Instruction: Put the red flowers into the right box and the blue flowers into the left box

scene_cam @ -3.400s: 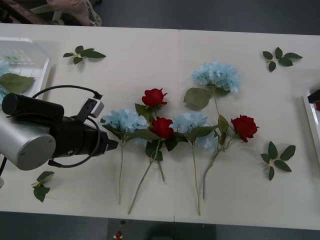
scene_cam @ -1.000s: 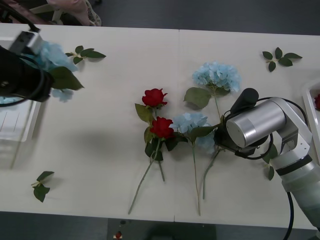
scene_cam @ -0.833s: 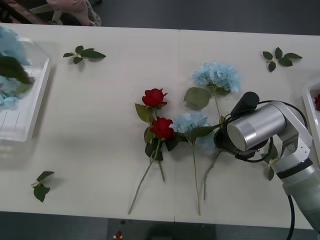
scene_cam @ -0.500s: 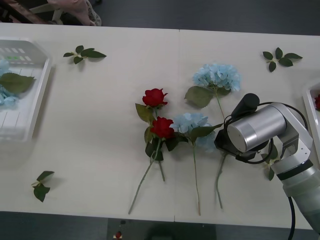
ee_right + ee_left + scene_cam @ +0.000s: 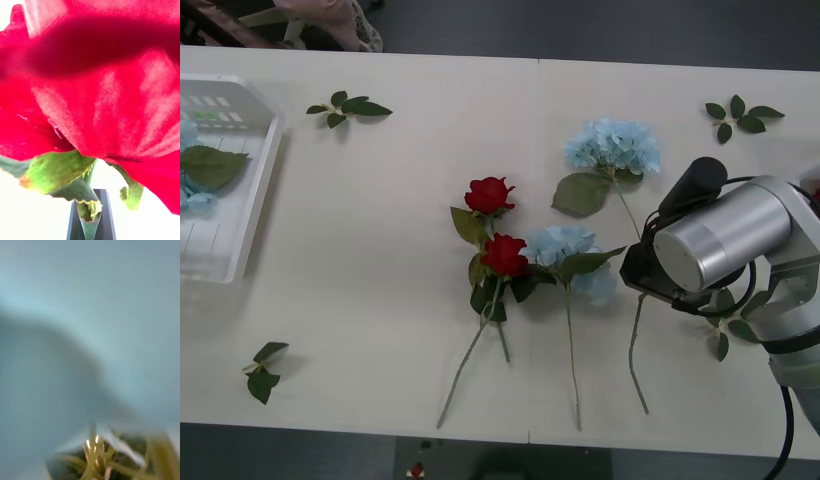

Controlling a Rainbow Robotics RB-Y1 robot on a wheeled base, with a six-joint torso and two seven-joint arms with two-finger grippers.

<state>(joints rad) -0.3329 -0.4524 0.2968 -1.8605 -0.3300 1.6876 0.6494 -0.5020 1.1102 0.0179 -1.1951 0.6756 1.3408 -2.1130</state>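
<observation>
Front view: two red flowers (image 5: 497, 225) lie mid-table, left box (image 5: 250, 205) far left. Right wrist view: right gripper (image 5: 90, 219) clamped on a rose (image 5: 101, 93) just under the bloom; we judge it light, floppy, best held by the stem. Left wrist view: left jaws, we cannot tell.

Bare white counter (image 5: 370, 260) lies open between the ribbed white translucent tray (image 5: 250, 200) at the left edge and the red roses (image 5: 490, 225) mid-counter. The pale blue hydrangeas (image 5: 612, 147) and silver right arm (image 5: 725, 245) crowd the right side.
</observation>
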